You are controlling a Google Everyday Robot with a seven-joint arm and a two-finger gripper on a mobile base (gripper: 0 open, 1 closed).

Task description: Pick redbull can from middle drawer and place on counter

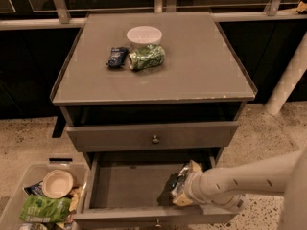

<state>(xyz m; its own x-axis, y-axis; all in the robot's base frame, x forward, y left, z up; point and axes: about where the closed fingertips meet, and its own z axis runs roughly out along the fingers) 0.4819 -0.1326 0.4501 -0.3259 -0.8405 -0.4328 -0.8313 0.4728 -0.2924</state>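
The middle drawer [129,186] is pulled open below the shut upper drawer. My gripper [178,186] reaches into its right part from the right, raised above the drawer floor. Its fingers [191,167] stand on either side of the redbull can [177,182], a slim silver and dark blue can, and are shut on it. The can is partly hidden by the gripper. The counter [201,66] is the flat grey cabinet top above.
On the counter stand a white bowl [144,35], a green can [146,57] lying on its side and a small dark blue packet [117,56]. A clear bin [29,171] with a bowl and green bag sits on the floor at the left. A white post [288,80] stands at the right.
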